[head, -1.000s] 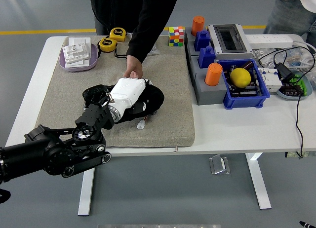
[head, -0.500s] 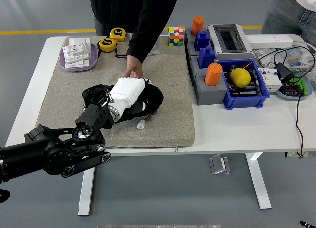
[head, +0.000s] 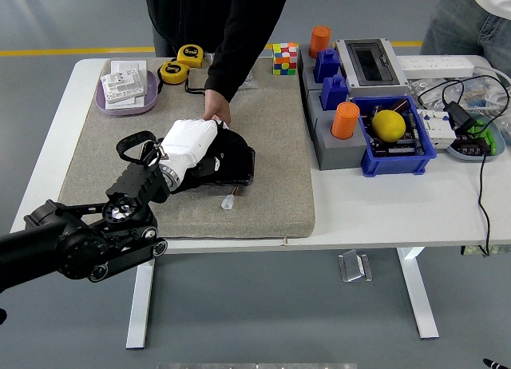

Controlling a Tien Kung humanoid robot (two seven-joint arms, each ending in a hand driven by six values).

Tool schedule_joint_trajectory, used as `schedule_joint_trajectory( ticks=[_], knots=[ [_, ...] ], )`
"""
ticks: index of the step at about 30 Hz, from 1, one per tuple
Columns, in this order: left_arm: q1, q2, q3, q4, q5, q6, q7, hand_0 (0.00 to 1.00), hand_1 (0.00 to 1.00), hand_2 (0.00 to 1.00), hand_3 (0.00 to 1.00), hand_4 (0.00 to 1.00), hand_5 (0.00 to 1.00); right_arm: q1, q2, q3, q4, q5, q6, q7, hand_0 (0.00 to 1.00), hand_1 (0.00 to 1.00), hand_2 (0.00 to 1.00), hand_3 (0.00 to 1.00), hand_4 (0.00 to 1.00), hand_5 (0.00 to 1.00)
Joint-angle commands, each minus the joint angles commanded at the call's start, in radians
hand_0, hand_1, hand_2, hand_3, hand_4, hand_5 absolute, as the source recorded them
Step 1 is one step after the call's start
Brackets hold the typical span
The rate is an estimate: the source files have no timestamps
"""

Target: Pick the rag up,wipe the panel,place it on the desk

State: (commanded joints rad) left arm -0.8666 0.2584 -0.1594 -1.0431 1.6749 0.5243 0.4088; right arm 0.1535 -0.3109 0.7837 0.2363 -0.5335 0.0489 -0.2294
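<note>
I see the black rag [head: 231,157] under my left hand [head: 188,143], left of the frame's centre on the mat [head: 271,193]. Since a second ago, hand and rag slid toward the upper left. The hand lies flat, pressing the rag; a person's hand [head: 215,110] touches it.

From my feed I see a white table [head: 375,209] on pale legs [head: 419,293], standing on a smooth grey-blue floor [head: 263,321]. A yellow line [head: 76,51] painted on the floor runs past the table's far edge. The light is even and throws only soft shadows under the table.
</note>
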Motion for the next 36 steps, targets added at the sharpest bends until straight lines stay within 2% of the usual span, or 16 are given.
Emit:
schedule_joint_trajectory(
  ticks=[13,23,30,36],
  knots=[
    [0.028,0.051,-0.029,0.006,0.014,-0.005,-0.001,0.191,0.119,0.504,0.499,0.273,0.002,-0.005,0.005,0.016,0.0,-0.003,0.0,0.001,0.76,0.578,0.706,0.604,0.998,0.551],
    [0.043,0.071,-0.039,0.011,0.018,-0.008,-0.002,0.191,0.119,0.504,0.5,0.271,0.002,-0.004,0.009,0.021,0.004,-0.005,-0.003,0.003,0.76,0.578,0.706,0.604,0.998,0.551],
    [0.063,0.109,-0.056,-0.005,0.032,-0.011,-0.002,0.191,0.119,0.503,0.499,0.271,0.002,-0.008,0.007,0.018,0.004,-0.001,-0.001,0.001,0.761,0.578,0.706,0.604,0.998,0.551],
    [0.071,0.124,-0.058,0.006,0.029,-0.011,-0.003,0.191,0.119,0.503,0.499,0.271,0.002,-0.01,0.008,0.016,0.007,0.0,-0.002,0.003,0.76,0.578,0.706,0.604,0.998,0.552]
  ],
)
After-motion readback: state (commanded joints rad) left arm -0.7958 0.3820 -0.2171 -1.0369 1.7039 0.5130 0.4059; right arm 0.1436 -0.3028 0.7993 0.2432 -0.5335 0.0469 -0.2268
